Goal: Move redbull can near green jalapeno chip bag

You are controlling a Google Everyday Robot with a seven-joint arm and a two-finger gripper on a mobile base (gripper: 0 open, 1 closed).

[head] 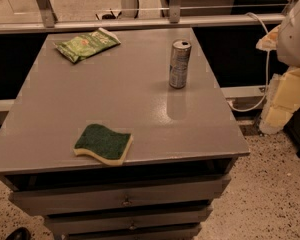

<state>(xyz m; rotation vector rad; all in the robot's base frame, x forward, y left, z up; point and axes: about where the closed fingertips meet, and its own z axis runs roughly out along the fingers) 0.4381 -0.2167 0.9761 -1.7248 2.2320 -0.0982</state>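
Observation:
The redbull can (179,64) stands upright on the grey table (140,109), right of centre toward the back. The green jalapeno chip bag (87,44) lies flat at the table's back left corner, well apart from the can. My gripper is open and in view below a white rounded part of the arm (296,31) at the right edge, off the table and to the right of the can.
A dark green-and-yellow sponge (103,144) lies near the table's front edge, left of centre. Drawers (125,199) sit under the tabletop. A metal rail (140,23) runs behind the table. My pale yellow gripper fingers and a white cable (262,59) are at the right.

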